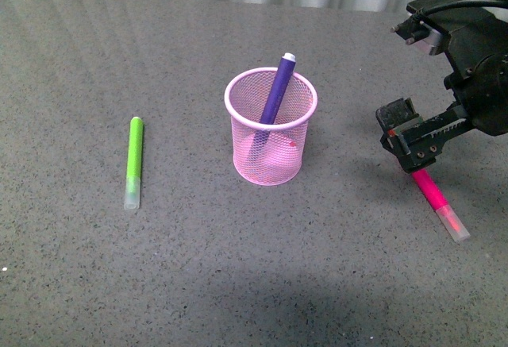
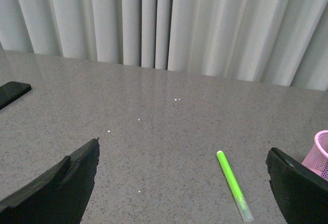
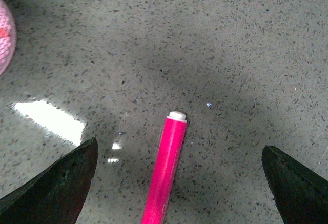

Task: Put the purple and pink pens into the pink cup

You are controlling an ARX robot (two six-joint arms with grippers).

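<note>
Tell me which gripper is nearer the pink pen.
Right. The right gripper hangs open directly over the pink pen, a finger on either side. The left gripper, also open, faces the green marker, on the pink cup's far side.

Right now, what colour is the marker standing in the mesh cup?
The slim marker is dark purple; front view.

No text, label, brand, number or sign can be read in any of the 3 views. The pink pen shows a plain barrel close up in the right wrist view. The purple pen, the pink cup and the green marker are too small in the front view to tell whether they carry any print.
</note>
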